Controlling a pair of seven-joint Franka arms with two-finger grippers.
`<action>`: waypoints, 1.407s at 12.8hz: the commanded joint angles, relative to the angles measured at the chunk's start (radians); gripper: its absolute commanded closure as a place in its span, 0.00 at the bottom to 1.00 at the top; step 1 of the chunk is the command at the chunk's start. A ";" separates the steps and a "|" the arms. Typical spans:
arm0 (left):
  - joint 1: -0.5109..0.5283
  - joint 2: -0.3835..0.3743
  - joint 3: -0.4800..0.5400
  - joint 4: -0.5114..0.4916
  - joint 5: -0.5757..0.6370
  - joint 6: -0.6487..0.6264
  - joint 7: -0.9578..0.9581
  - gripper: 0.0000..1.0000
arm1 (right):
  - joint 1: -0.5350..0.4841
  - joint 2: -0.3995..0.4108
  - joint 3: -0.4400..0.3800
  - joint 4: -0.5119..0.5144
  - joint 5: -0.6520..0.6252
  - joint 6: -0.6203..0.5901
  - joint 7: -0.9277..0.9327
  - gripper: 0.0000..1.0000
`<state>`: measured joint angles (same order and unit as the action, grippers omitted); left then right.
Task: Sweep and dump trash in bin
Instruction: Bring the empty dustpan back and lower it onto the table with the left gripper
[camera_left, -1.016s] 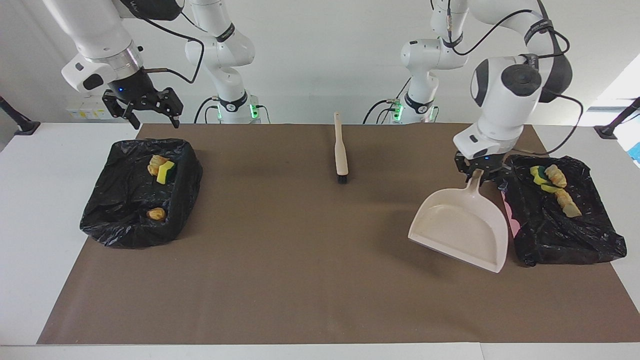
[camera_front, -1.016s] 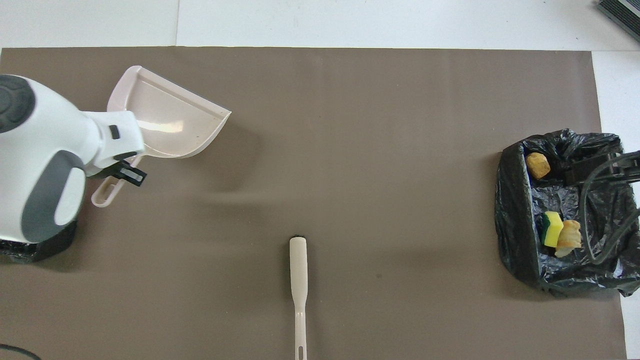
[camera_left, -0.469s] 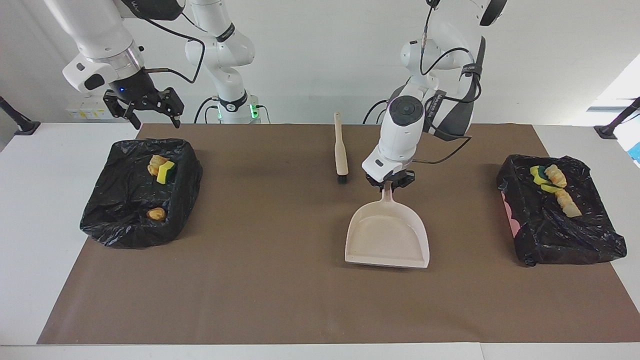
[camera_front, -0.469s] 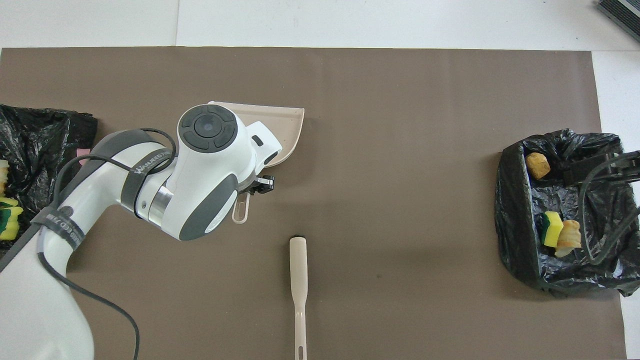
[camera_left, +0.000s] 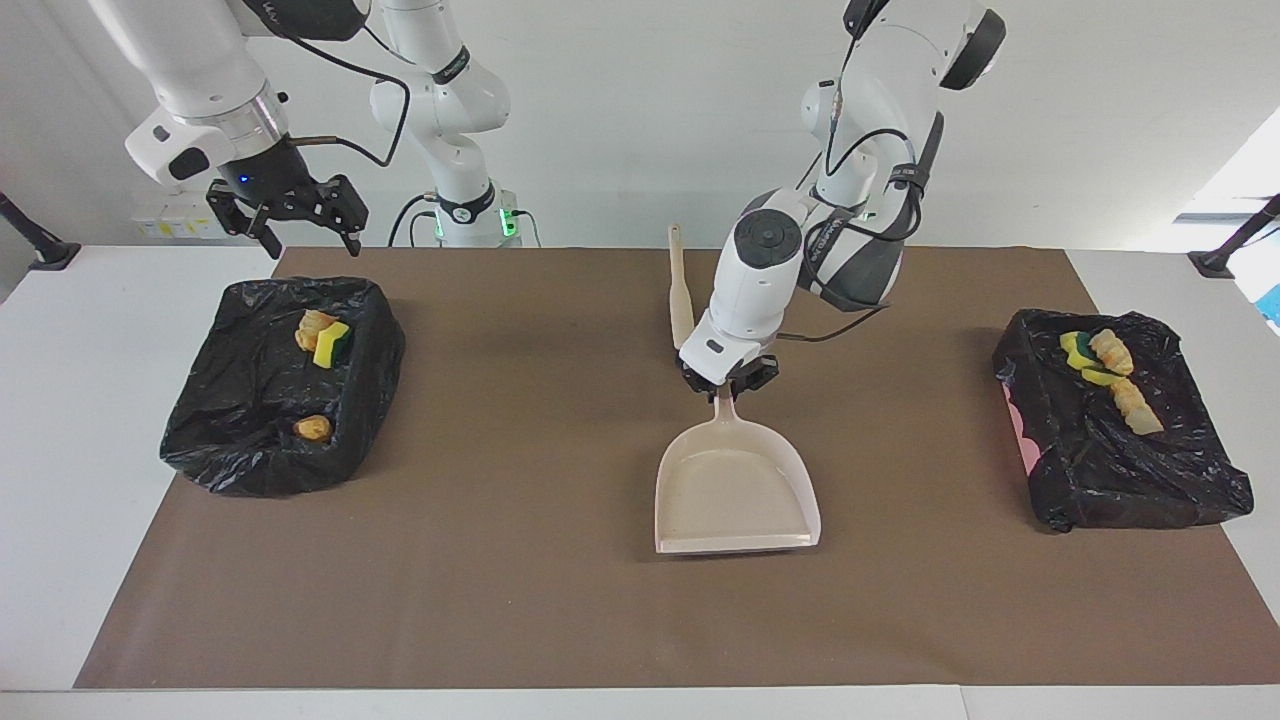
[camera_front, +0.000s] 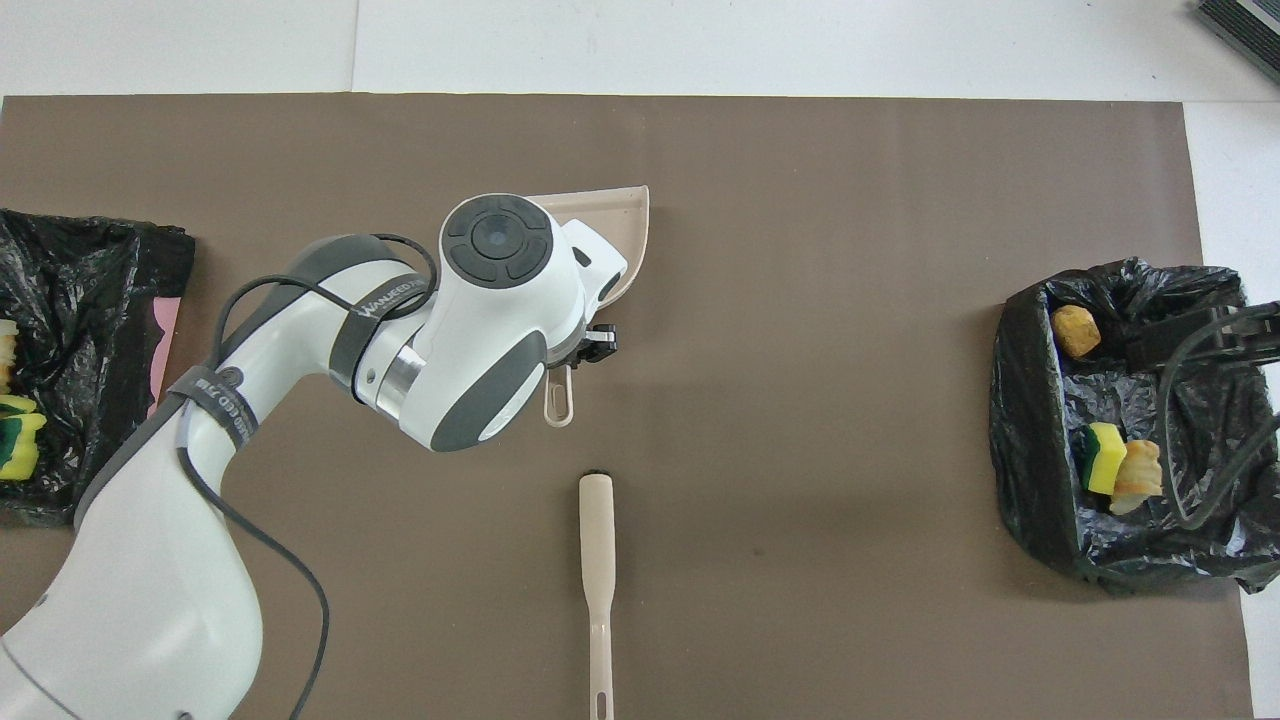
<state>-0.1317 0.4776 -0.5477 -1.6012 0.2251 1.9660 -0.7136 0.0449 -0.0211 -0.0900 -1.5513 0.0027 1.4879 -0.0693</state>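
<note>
I saw all trash (camera_left: 1110, 380) binned; left gripper (camera_left: 728, 383) clamped the empty dustpan (camera_left: 735, 490), right gripper (camera_left: 290, 212) waited, jaws wide.

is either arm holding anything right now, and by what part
The left tool holds the dustpan by its handle, over the mat's middle. The right tool, open above a bin, holds nothing.

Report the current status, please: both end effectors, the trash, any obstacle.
Left end effector shut on dustpan handle, mid-mat. Right end effector open, waiting over bin. Trash all in the two bins. Nothing in the way.
</note>
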 joint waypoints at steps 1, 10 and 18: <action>-0.032 0.070 -0.001 0.075 0.054 -0.007 -0.052 1.00 | -0.005 -0.013 0.003 -0.009 0.002 0.003 0.000 0.00; -0.042 0.062 -0.002 0.033 0.065 0.036 -0.033 0.51 | 0.000 -0.017 0.019 -0.015 0.020 -0.002 0.111 0.00; -0.034 -0.157 0.133 -0.020 0.059 -0.102 0.199 0.00 | -0.010 -0.014 0.026 -0.010 0.016 0.002 0.105 0.00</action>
<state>-0.1640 0.4310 -0.4703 -1.5655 0.2837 1.9089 -0.5790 0.0453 -0.0214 -0.0716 -1.5513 0.0102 1.4880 0.0207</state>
